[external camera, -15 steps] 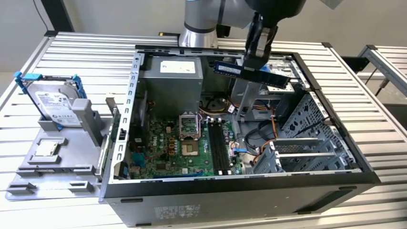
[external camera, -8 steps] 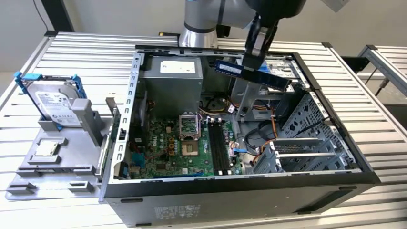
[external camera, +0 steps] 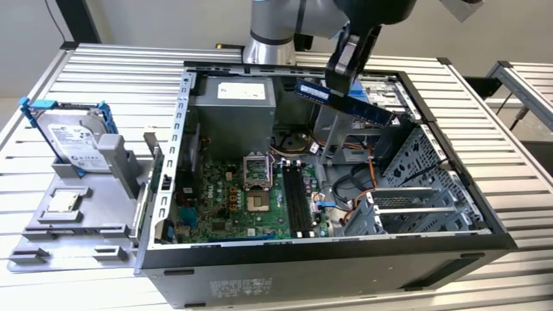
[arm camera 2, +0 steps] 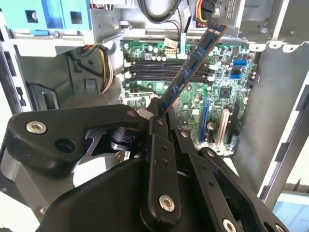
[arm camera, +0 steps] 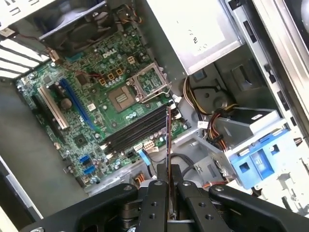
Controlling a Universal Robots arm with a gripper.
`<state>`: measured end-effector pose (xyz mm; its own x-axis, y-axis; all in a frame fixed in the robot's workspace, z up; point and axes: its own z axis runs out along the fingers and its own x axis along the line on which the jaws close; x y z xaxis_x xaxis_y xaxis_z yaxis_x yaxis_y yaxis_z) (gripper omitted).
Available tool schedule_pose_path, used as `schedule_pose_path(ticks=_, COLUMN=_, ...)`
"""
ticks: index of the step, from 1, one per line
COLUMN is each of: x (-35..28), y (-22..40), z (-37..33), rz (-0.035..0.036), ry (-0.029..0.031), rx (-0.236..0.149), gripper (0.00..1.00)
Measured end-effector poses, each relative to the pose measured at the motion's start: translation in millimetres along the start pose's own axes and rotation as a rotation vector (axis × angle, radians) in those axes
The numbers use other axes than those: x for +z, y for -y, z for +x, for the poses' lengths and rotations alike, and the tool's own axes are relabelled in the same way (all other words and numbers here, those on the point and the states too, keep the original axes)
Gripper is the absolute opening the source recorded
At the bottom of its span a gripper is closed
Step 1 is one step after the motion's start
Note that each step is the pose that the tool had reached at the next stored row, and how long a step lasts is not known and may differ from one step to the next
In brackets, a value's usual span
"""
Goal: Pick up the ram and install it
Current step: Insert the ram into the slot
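Observation:
The ram [external camera: 344, 102] is a dark blue stick held tilted in the air above the open computer case [external camera: 484, 220], near its back. My gripper [external camera: 340, 76] is shut on the stick's middle. In both wrist views the black fingers [arm camera 2: 155, 121] clamp one part of the ram [arm camera 2: 193, 60] and the rest juts out over the green motherboard [arm camera 2: 193, 106]. The first wrist view shows the ram [arm camera: 168, 137] edge-on, over the black memory slots [arm camera: 137, 129]. Those slots [external camera: 298, 194] lie well below the stick, beside the processor socket [external camera: 259, 170].
A silver hard drive in a blue bracket [external camera: 74, 136] stands on a grey tray [external camera: 78, 227] at the exterior view's left. Inside the case are the grey power supply [external camera: 233, 107], loose cables [external camera: 367, 175] and a perforated drive cage [external camera: 423, 175].

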<state>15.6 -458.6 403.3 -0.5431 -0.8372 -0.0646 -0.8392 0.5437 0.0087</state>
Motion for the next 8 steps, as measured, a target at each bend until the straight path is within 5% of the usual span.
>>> schedule_pose_path(ticks=8, x=0.0, y=0.0, z=0.0, rz=0.0081, ry=0.0007, rx=0.122, gripper=0.0)
